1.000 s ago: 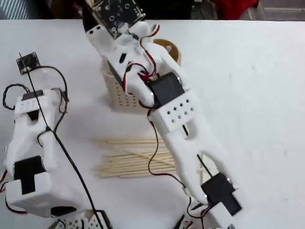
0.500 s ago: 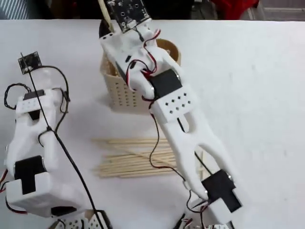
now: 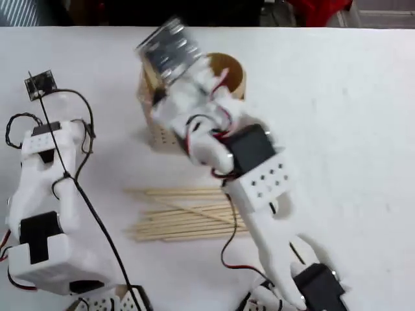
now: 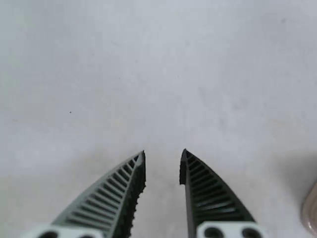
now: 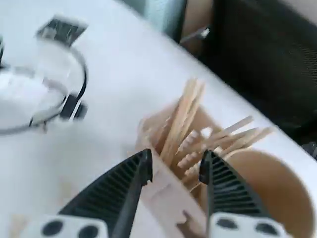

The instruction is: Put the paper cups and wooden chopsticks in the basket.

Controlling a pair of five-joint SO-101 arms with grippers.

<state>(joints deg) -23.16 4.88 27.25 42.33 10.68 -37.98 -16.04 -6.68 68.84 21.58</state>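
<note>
The cream perforated basket stands at the table's back middle, largely covered by my right arm. In the right wrist view the basket holds several wooden chopsticks, and a brown paper cup sits against them. My right gripper hovers open just above the basket's rim with nothing between its fingers. A loose pile of wooden chopsticks lies flat on the table in front of the basket. My left gripper stands open over bare white table, empty. The paper cup's rim shows behind the right arm.
The left arm rests at the table's left side with a black cable trailing across it. A small dark board sits on a stalk at the left. White table stretches to the right of the basket. Dark chairs stand behind the table's far edge.
My right arm has pulled back toward the table's front, but is still over the basket. The chopstick it held upright half a second ago now stands in the basket, and the gripper is open.
</note>
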